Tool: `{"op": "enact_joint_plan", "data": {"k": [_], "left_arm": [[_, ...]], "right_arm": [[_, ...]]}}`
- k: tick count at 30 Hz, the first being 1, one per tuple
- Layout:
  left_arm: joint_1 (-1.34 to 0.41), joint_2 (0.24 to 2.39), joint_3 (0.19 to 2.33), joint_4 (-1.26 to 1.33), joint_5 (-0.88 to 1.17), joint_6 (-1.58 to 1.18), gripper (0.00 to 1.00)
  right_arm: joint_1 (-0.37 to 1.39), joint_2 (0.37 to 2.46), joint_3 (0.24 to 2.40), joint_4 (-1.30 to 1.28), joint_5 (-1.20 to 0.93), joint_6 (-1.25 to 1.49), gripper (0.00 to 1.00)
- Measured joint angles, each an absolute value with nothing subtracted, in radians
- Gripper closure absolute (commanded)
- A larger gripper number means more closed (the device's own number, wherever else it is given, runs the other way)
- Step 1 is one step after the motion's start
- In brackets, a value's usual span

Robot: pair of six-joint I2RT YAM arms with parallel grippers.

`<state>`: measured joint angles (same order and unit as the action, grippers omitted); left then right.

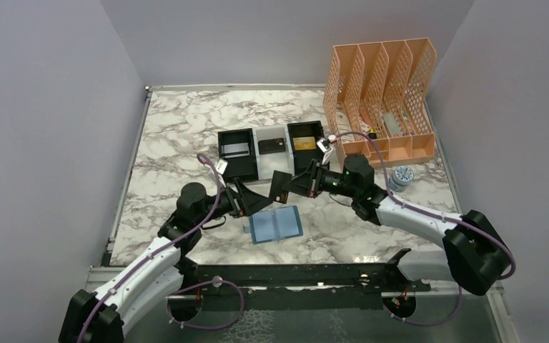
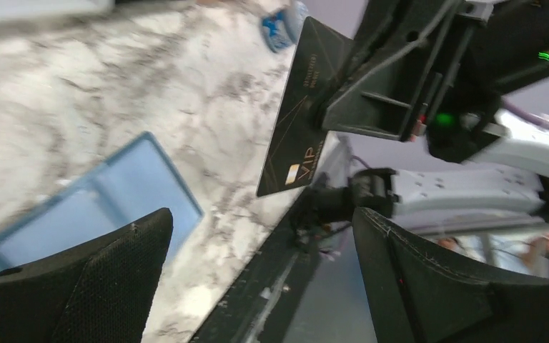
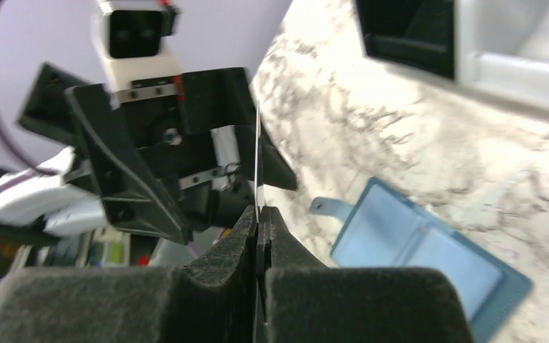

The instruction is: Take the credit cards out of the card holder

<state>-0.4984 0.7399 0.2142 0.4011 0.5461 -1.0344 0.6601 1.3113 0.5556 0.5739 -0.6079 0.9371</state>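
In the top view, the right gripper is pressed together on a black card and holds it clear of the table. The card's free side points left toward the left gripper, whose jaws are spread wide around nothing. The card holder lies open and flat just near of both grippers, between the arms, and no card shows in its pockets. The tray sits just far of the held card — so the right arm is the nearer one for a drop there, probably the coming move.

In the left wrist view, the card's long axis runs steeply up and down, and it is clamped near the middle of its right long edge.

In the right wrist view, the card appears edge-on between the closed fingers — the holder lies below and to the right.
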Motion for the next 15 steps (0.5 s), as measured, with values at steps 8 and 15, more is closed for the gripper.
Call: {"op": "enact_joint_plan", "data": {"k": [8, 15], "left_arm": [[-0.498, 0.69, 0.531, -0.137, 0.237, -0.735, 0.01], [-0.498, 0.742, 0.721, -0.432, -0.054, -0.57, 0.01]], "right_arm": [[0.66, 1.161, 0.639, 0.268, -0.305, 0.672, 0.99], [0.66, 1.192, 0.758, 0.19, -0.192, 0.447, 0.99]]}}
